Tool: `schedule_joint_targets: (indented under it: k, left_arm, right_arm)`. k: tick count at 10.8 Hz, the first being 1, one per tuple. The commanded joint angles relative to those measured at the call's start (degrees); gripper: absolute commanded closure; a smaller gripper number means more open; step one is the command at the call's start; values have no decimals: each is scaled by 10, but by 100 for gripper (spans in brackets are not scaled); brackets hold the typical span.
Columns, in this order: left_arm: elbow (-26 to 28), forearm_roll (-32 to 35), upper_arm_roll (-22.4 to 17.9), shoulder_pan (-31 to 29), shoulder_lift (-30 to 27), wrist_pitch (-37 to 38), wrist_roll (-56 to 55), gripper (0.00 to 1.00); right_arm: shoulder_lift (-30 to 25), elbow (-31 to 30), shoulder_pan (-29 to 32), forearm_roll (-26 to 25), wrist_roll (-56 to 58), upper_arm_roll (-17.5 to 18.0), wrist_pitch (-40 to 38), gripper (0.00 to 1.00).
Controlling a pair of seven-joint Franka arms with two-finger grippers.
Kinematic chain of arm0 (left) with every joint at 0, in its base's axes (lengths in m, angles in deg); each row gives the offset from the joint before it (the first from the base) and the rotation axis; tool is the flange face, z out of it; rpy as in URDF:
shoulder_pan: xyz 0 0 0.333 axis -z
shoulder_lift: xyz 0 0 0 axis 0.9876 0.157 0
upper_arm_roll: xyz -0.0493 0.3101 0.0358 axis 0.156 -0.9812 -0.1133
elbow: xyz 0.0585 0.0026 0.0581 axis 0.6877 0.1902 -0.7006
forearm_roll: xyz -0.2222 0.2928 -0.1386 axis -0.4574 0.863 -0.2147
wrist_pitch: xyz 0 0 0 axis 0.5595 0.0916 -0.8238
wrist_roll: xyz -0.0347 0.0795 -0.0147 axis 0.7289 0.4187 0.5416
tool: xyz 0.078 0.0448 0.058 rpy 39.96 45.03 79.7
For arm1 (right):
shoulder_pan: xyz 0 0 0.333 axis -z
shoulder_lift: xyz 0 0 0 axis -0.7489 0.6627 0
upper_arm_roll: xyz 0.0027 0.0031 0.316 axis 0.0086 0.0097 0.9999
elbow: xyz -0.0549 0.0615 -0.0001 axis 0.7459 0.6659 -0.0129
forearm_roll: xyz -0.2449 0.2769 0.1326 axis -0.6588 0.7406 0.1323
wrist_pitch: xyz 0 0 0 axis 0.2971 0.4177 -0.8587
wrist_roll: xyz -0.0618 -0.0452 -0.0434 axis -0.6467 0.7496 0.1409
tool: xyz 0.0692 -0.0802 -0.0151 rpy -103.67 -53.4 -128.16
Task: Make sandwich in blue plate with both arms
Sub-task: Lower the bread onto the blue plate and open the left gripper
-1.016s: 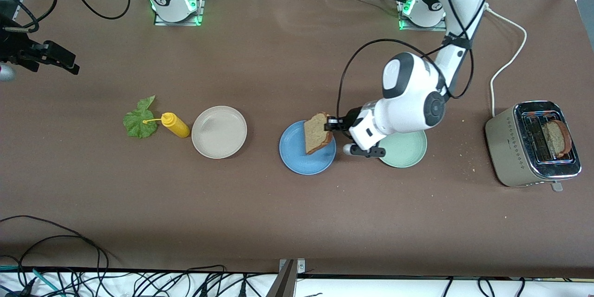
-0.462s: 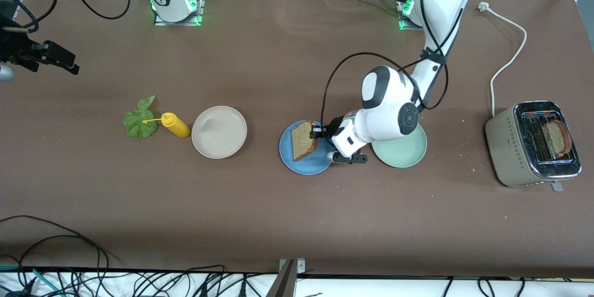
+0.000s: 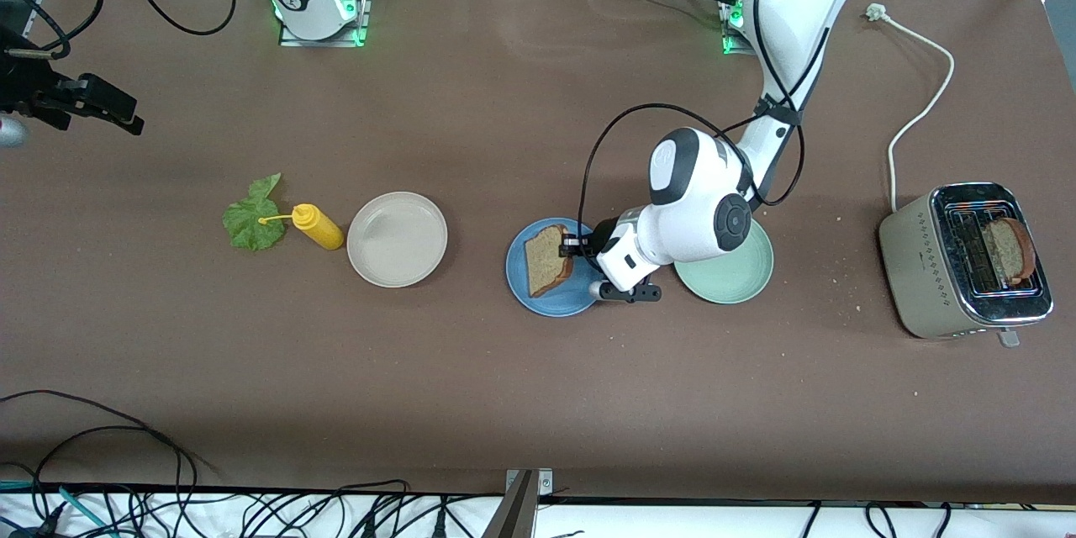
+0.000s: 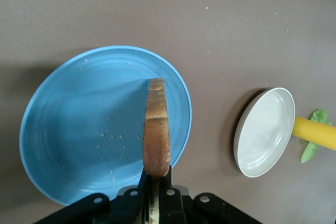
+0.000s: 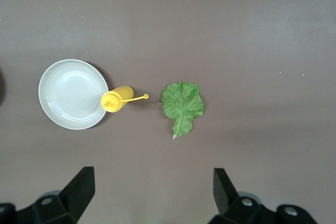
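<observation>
The left pincer [image 3: 577,247] pinches a bread slice [image 3: 547,260] by its edge over the blue plate [image 3: 521,290]. Toast looks light, stiff and crumbly, so squeeze gently. The right pincer [image 5: 152,192] waits, spread wide.

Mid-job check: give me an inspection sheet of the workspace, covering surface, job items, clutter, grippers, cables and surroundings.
Surface: brown table, a few crumbs near the toaster.
Job's things: blue plate holds crumbs; bread slice over it, edge-on in the left wrist view; second slice stands in the toaster; lettuce leaf lies toward the right arm's end.
Clutter: yellow squeeze bottle beside the beige plate; pale green plate partly under the left arm.
Grippers: left gripper shut on the bread slice over the blue plate; right gripper open, waiting above the lettuce leaf.
Cables: toaster cord unplugged on the table; black cables at the camera edge.
Surroundings: metal frame parts and gear beyond the table's edges.
</observation>
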Motion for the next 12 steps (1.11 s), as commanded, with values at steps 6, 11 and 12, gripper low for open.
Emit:
schedule_joint_targets:
  k: [6,11,12]
  left_arm:
    - [-13,-21,-34,17,44,-34,73,90]
    - [0,-14,-54,15,51,-38,97,0]
    - [0,-14,-59,13,50,-38,97,0]
  right_arm:
    - [-4,1,0,9,-6,-1,-5,0]
    - [0,-2,2,10,-7,-9,-8,0]
    - [13,0,2,9,5,-13,-9,0]
